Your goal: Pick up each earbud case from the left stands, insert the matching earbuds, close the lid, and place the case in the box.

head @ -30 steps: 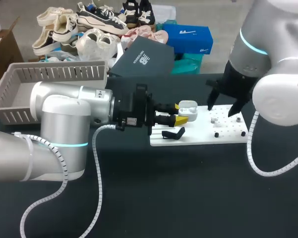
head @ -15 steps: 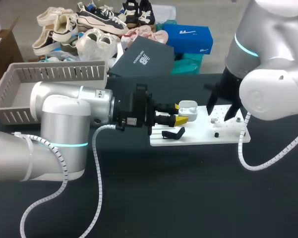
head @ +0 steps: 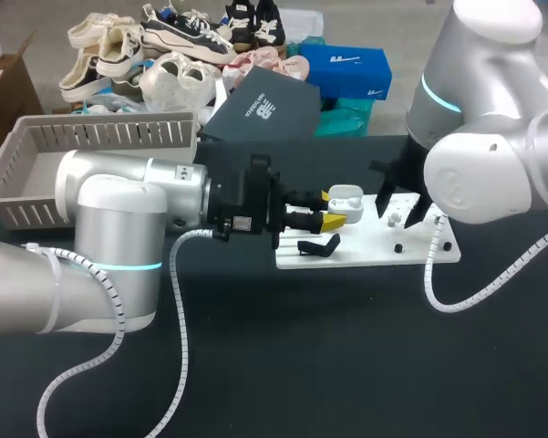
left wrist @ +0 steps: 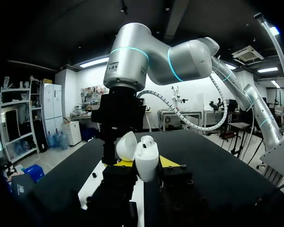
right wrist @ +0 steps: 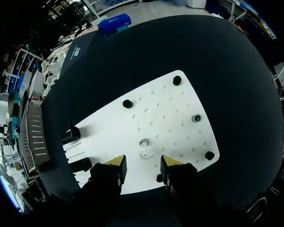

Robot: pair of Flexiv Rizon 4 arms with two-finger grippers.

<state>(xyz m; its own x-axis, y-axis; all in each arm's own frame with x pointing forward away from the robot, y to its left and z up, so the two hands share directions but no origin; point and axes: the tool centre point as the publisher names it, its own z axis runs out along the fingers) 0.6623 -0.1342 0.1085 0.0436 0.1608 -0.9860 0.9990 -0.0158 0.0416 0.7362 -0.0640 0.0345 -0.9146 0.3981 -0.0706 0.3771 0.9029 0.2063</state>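
Note:
My left gripper (head: 332, 219) is shut on a white earbud case (head: 346, 195), held level over the left end of the white pegboard (head: 365, 248). In the left wrist view the case (left wrist: 146, 161) stands upright between the yellow-tipped fingers, with its lid (left wrist: 126, 145) swung open. My right gripper (head: 399, 208) hangs over the middle of the board, pointing down. In the right wrist view a small white earbud (right wrist: 144, 151) lies on the pegboard (right wrist: 170, 113) just ahead of the right gripper (right wrist: 142, 163). The fingers stand open on either side and do not touch it.
A black stand (head: 319, 245) sits on the board's left end, below the held case. Black pegs (right wrist: 127, 103) dot the board's edges. A grey slatted basket (head: 91, 137) and a dark box (head: 264, 109) stand at the table's back left.
My right arm has moved left and lower over the board, bringing its gripper over the earbud, and its fingers have narrowed. The left arm and the case have stayed put.

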